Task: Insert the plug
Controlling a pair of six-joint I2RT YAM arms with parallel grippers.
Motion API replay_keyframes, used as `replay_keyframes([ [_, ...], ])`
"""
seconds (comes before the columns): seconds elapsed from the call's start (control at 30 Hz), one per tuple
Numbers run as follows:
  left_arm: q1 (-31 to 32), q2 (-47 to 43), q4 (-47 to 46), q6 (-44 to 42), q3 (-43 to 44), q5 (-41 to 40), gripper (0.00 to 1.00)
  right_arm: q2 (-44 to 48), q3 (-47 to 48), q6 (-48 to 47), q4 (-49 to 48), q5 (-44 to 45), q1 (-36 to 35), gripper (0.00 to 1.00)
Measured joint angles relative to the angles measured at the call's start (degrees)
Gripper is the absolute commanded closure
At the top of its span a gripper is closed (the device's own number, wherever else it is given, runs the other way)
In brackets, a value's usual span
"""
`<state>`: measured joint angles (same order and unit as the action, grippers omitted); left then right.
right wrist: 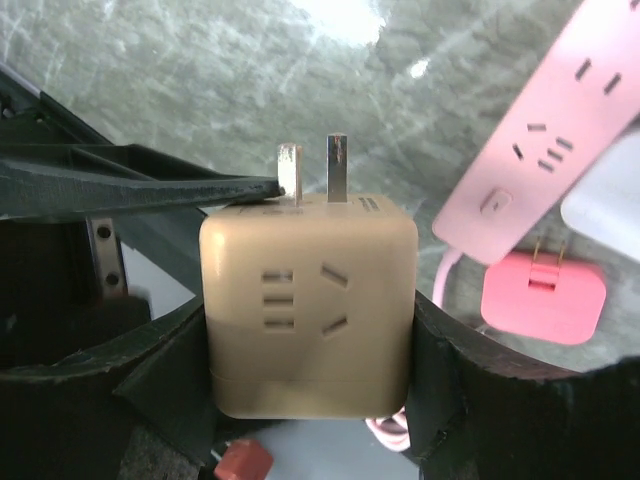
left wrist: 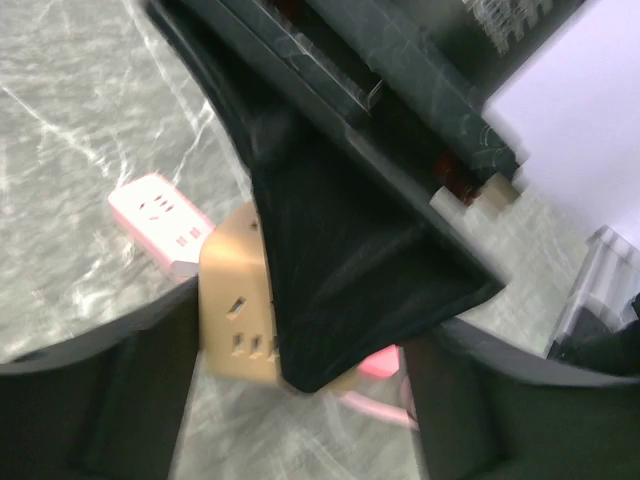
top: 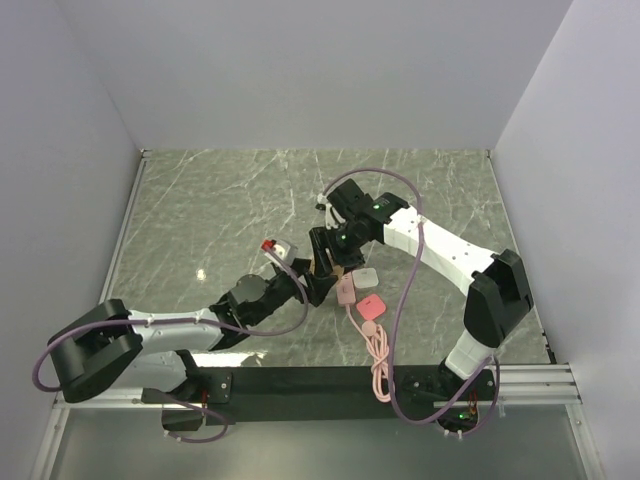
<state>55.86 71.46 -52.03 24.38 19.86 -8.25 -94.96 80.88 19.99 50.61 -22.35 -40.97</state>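
- Your right arm (top: 440, 250) climbs from its base to a raised elbow at 4 o'clock on the table (top: 220, 200). Its white forearm then runs toward 10 o'clock, with the wrist bent down at mid-table.
- Your right gripper (top: 328, 258) pinches the tan cube (right wrist: 310, 300) by two opposite sides, prongs pointing away from the wrist.
- Your left arm (top: 170, 328) lies low, reaching from 8 o'clock toward the centre.
- Your left gripper (top: 308, 283) is spread wide about the cube, and one fingertip touches its top edge beside a prong.
- The red adapter lies flat on the table at 4 o'clock from the cube, just beside the power strip (top: 345, 290) and free of both grippers.
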Motion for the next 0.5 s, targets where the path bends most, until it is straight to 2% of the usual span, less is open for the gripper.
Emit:
replay_keyframes([
  [0.07,0.6,0.6,1.0,-1.7,0.2,-0.4,0.32,0.2,-0.4,0.4,0.2,0.2,0.2,1.0],
  [0.23,1.6,3.0,1.6,-2.7,1.5,-0.7,0.3,0.9,-1.4,0.6,1.3,1.3,0.7,1.0],
  [0.33,1.8,3.4,0.7,-2.7,1.6,-0.8,0.35,1.4,-1.4,0.7,1.3,1.7,0.7,1.0],
  [0.43,1.9,3.5,0.4,-3.0,1.8,-0.8,0.51,2.0,-1.5,1.1,1.3,2.0,0.8,1.0],
  [0.47,1.9,3.7,0.3,-3.0,1.9,-0.7,0.63,2.3,-1.6,1.2,1.3,2.2,0.9,1.0],
  [0.5,1.9,4.1,0.0,-3.0,2.1,-0.6,0.71,2.5,-1.8,1.4,1.3,2.3,0.9,1.0],
])
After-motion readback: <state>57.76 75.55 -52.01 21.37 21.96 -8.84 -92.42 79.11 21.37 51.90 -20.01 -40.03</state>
